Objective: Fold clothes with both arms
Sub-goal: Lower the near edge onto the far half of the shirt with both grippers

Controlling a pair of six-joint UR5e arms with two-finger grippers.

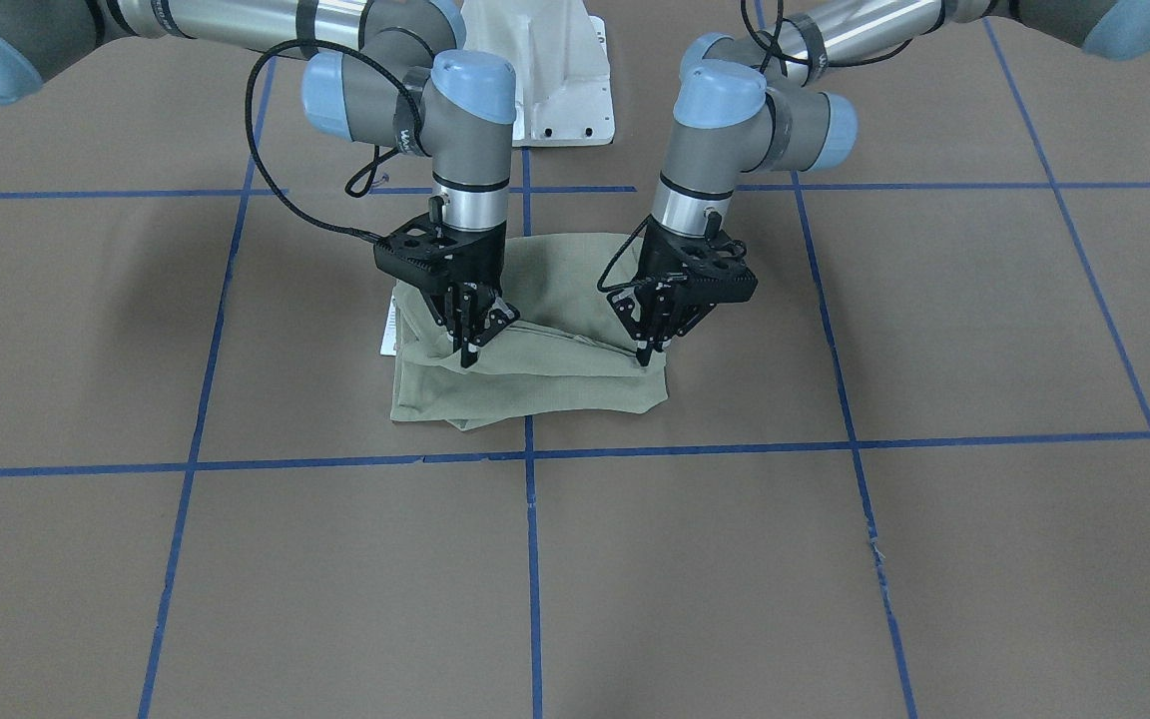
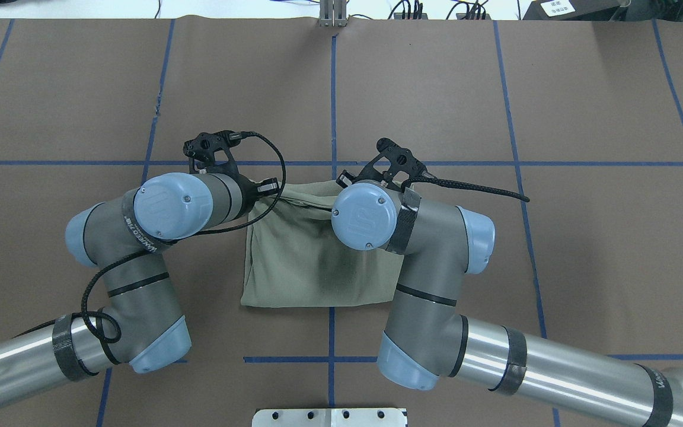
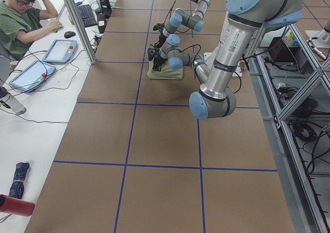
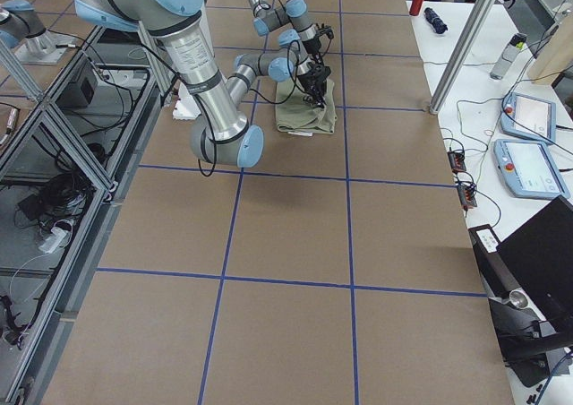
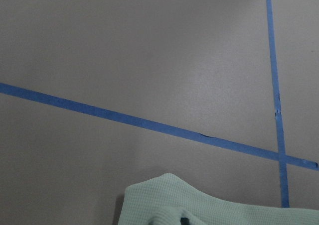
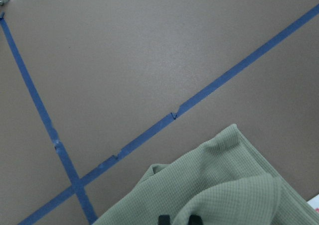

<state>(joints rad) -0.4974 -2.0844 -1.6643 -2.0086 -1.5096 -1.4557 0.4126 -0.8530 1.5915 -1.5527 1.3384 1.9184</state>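
Note:
The sage-green shirt (image 1: 535, 384) lies folded into a small rectangle near the middle of the brown table; it also shows in the overhead view (image 2: 306, 267). Its white hang tag (image 1: 387, 330) sticks out at one end. My left gripper (image 1: 648, 350) and right gripper (image 1: 468, 355) point down onto the shirt's top layer, one near each end of a raised fold edge. Both look shut on that fabric. In the wrist views the cloth (image 5: 209, 210) (image 6: 224, 185) bunches at the bottom edge around dark fingertips. In the overhead view the wrists only partly hide both grippers.
Blue tape lines (image 1: 530, 454) divide the brown table into squares. The white base pedestal (image 1: 550, 70) stands behind the shirt. An operator (image 3: 23, 16) sits at a side desk with tablets, beyond the table's edge.

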